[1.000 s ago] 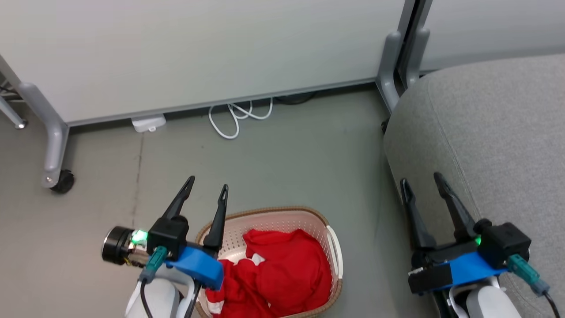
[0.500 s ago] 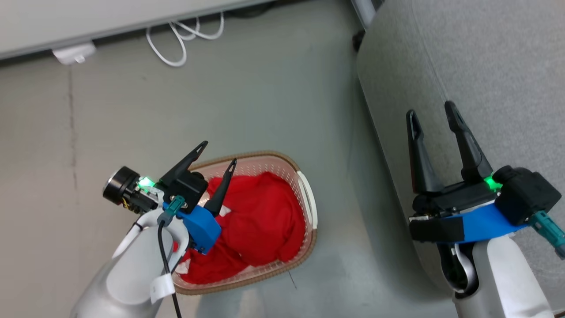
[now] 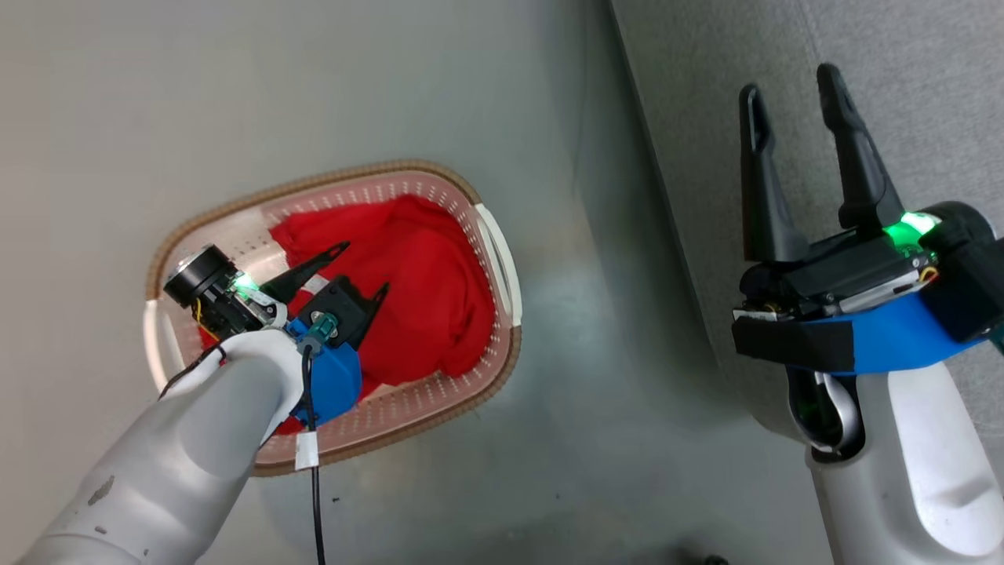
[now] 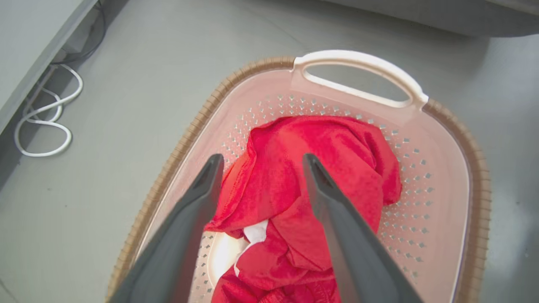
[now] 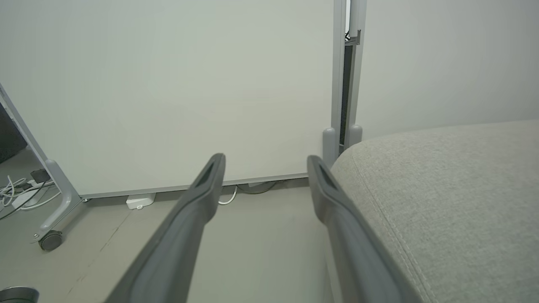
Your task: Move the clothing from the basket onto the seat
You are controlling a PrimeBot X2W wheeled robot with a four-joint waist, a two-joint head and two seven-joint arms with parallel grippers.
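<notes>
The bright red clothing (image 3: 427, 275) lies bunched inside the cream perforated basket (image 3: 502, 267) on the floor, a bit of white trim (image 4: 254, 231) showing low in the left wrist view. My left gripper (image 3: 362, 269) hangs open just above the clothing (image 4: 332, 151), fingers spread over the red heap and holding nothing. The brown rim and a white handle (image 4: 358, 67) of the basket (image 4: 429, 176) lie ahead of it. My right gripper (image 3: 787, 83) stands open and empty over the edge of the light grey seat (image 3: 925, 71), which also shows at the right (image 5: 454, 193).
White partition panels on grey wheeled legs (image 5: 54, 210) stand beyond the grey floor (image 3: 314, 86). A looped white cable (image 4: 42, 126) lies by the wall. A gap of floor separates the basket from the seat.
The camera has tilted down, so the basket sits higher in view. My left gripper has come down over the basket, just over the red clothing. The right gripper stays open by the seat.
</notes>
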